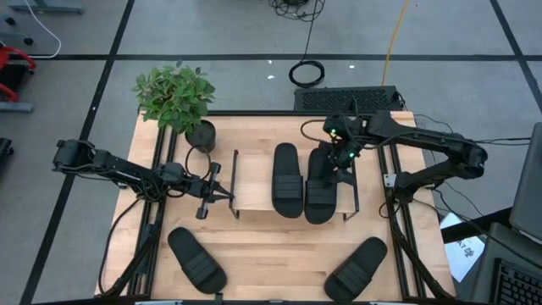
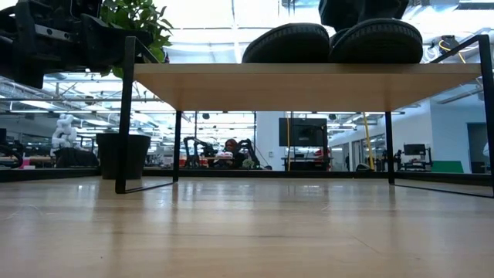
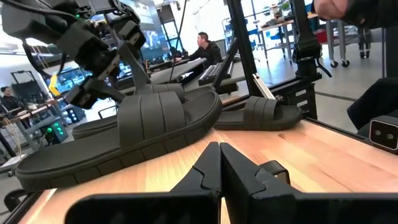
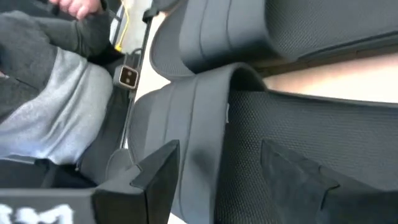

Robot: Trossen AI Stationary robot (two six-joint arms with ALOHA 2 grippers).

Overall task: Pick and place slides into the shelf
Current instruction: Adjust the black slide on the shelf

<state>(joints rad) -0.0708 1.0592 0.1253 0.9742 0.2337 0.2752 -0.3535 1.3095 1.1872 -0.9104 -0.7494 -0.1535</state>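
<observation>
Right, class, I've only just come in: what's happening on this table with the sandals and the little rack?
Two slides lie side by side on the shelf. The right gripper sits over the second slide on the shelf, fingers open astride it, with no grip evident. The first slide on the shelf lies beside it. The left gripper waits shut at the shelf's left end. Two more slides lie on the table's near edge.
</observation>
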